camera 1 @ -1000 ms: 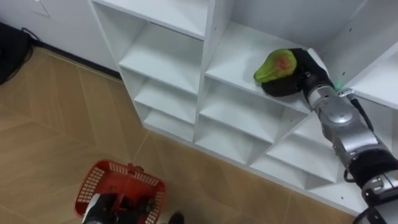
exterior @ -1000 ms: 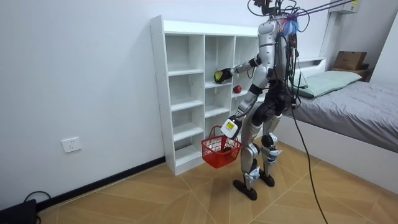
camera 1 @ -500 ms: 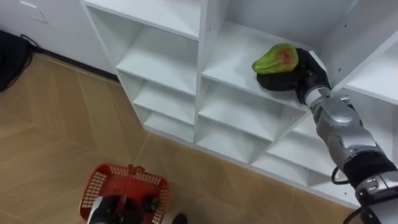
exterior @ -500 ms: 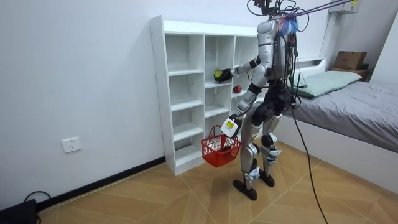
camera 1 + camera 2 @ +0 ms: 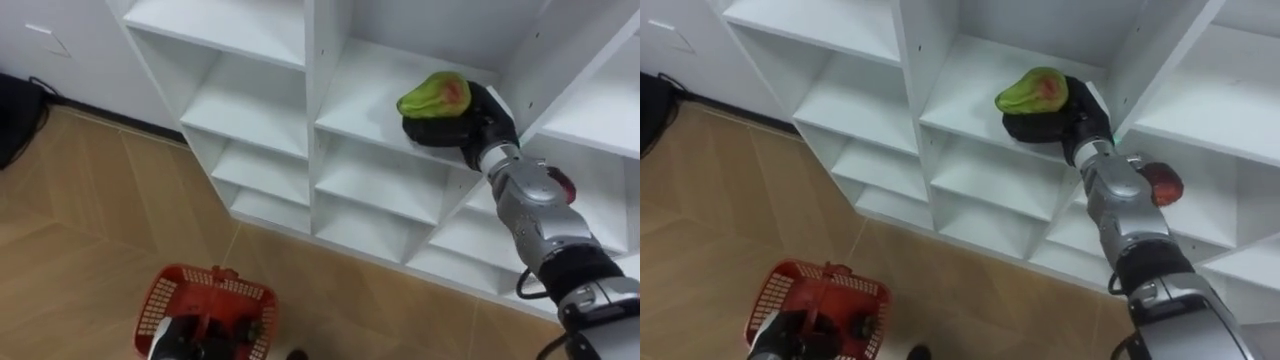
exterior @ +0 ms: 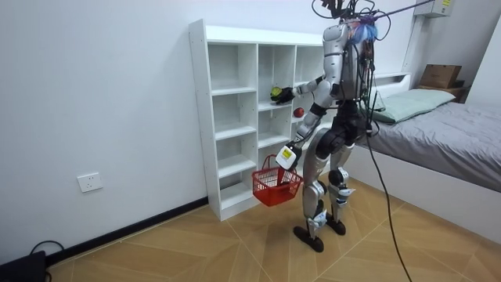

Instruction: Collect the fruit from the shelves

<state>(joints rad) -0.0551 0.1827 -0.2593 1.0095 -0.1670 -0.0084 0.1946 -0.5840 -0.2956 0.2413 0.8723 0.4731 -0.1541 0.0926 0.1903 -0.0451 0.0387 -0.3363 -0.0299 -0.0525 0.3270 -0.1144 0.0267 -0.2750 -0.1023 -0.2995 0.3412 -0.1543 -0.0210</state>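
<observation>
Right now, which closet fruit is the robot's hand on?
The green fruit with a red blush, gripped by the right hand; the red fruit lies apart, untouched. The left hand holds the basket.

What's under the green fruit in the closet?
The right hand cups the green fruit from below, over the white shelf board. The fruit is held off the board by the hand. The left hand holds the red basket.

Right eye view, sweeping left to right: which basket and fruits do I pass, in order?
red basket → green fruit, cupped in the right hand → red fruit in the next shelf compartment, just past the right forearm.
</observation>
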